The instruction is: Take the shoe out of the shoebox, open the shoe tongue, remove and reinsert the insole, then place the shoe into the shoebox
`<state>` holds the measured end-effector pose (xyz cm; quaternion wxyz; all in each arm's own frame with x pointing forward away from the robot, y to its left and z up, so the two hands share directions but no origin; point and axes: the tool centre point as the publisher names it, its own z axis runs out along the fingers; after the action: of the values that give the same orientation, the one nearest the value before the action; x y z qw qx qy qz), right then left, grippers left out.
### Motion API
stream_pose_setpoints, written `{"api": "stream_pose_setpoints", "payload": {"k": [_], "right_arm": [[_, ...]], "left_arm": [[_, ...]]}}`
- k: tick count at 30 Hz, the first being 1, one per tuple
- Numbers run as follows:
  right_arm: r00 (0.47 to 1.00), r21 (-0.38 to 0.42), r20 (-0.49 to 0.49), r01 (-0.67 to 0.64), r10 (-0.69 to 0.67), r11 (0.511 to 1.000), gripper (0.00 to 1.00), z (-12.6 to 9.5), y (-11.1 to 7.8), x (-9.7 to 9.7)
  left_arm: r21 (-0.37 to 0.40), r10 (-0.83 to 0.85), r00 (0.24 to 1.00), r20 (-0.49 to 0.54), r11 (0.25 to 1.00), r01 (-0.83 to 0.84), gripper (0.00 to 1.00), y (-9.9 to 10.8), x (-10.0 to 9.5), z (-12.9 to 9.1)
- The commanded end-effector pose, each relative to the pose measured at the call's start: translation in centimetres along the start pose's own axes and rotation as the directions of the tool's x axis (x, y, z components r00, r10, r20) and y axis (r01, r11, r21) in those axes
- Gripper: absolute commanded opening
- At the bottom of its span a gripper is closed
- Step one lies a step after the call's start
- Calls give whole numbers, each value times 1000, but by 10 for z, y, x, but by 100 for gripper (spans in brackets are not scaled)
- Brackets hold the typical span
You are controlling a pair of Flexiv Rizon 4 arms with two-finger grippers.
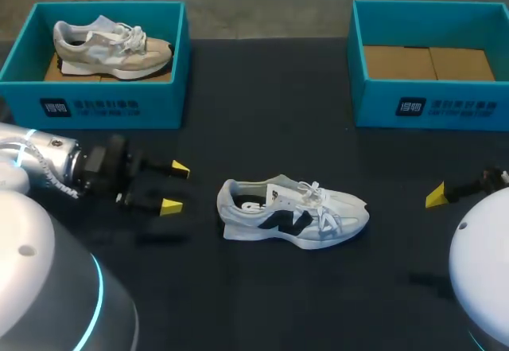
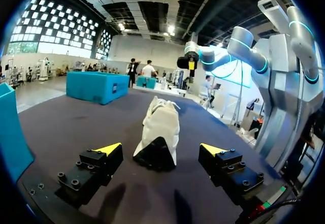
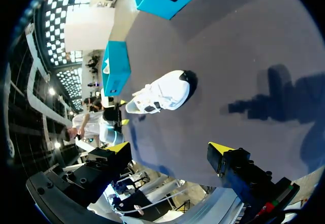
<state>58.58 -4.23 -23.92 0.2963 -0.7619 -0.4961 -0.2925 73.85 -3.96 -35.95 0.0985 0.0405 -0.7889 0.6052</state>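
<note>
A white shoe (image 1: 291, 213) with a dark side mark and white laces lies on its sole in the middle of the black table, toe to the right. My left gripper (image 1: 174, 187) hovers open just left of its heel, which shows straight ahead of the fingers in the left wrist view (image 2: 158, 135). My right gripper (image 1: 436, 195) stands open well to the right of the toe; only one yellow tip shows in the head view. From the right wrist the shoe (image 3: 163, 93) lies ahead, apart from the open fingers. An empty teal shoebox (image 1: 429, 64) with a cardboard floor stands at the back right.
A second teal box (image 1: 95, 64) at the back left holds a beige shoe (image 1: 111, 47). Bare black table lies all around the white shoe and between the two boxes.
</note>
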Motion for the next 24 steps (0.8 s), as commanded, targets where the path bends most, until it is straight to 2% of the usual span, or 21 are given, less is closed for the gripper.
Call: {"api": "stream_pose_setpoints", "payload": {"k": [1, 8, 13, 17, 24], "right_arm": [[1000, -4, 4, -1, 1, 1000, 100, 0, -2, 0], [1000, -4, 4, -1, 1, 1000, 100, 0, -2, 0], [1000, -4, 4, -1, 1, 1000, 100, 0, -2, 0], [1000, -4, 4, -1, 1, 1000, 100, 0, -2, 0], [1000, -4, 4, -1, 1, 1000, 100, 0, -2, 0]], "left_arm": [[-6, 31, 999, -18, 1000, -31, 100, 8, -12, 14], [-28, 76, 997, 26, 997, -76, 100, 13, -10, 33], [-34, 101, 994, 35, 994, -99, 100, 17, -5, 35], [-38, 100, 994, 41, 994, -99, 100, 20, -2, 31], [-21, 99, 994, 37, 995, -98, 100, 19, -4, 11]]}}
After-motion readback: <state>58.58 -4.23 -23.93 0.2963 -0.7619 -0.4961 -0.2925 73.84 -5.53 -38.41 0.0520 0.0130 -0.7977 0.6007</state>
